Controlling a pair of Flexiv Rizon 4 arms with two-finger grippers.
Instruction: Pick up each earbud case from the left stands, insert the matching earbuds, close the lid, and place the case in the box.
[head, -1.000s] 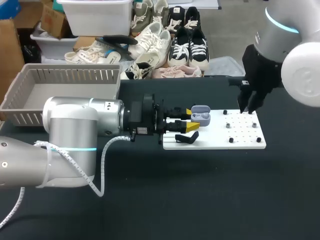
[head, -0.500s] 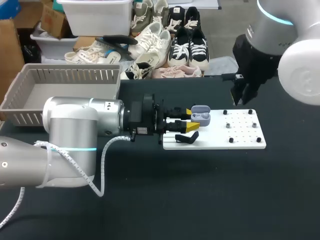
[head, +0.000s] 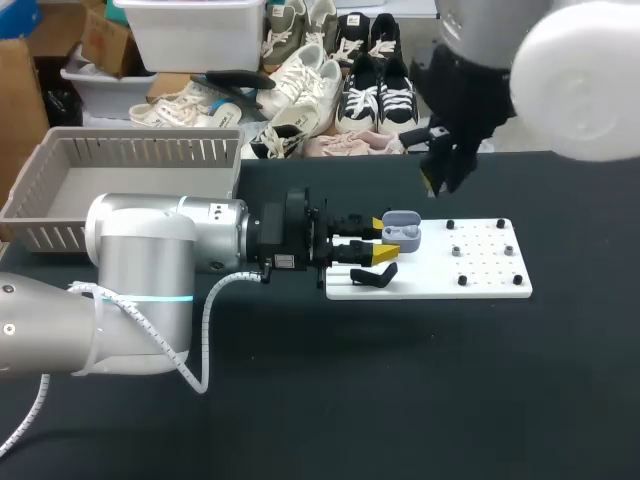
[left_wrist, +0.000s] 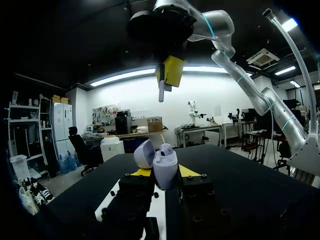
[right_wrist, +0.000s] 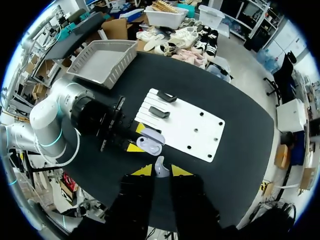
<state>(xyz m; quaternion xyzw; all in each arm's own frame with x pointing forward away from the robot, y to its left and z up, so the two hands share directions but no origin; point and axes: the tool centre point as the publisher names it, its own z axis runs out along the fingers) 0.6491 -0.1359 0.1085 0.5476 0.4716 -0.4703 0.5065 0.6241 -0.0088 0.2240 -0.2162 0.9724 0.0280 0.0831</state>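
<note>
A lavender earbud case (head: 402, 231) with its lid up hangs over the left end of the white board (head: 430, 278), and my left gripper (head: 383, 243) is shut on it. In the left wrist view the case (left_wrist: 164, 167) sits between the yellow tips of the left gripper (left_wrist: 165, 173), its lid (left_wrist: 144, 153) tilted back. My right gripper (head: 432, 182) hangs above and behind the case. In the right wrist view that gripper (right_wrist: 160, 171) is shut on a small pale earbud (right_wrist: 160, 167), with the case (right_wrist: 151, 143) below it. The earbud (left_wrist: 161, 93) also shows above the case.
Two black stands (right_wrist: 166, 96) (right_wrist: 159, 112) lie on the board's left part, one of them (head: 375, 275) just under my left gripper. Small black pegs (head: 462, 280) dot the board's right half. A grey basket (head: 60, 200) stands at the table's far left.
My right arm has risen from the board's right end and swung left and back, carrying the earbud towards the case. The left arm and case have not moved.
</note>
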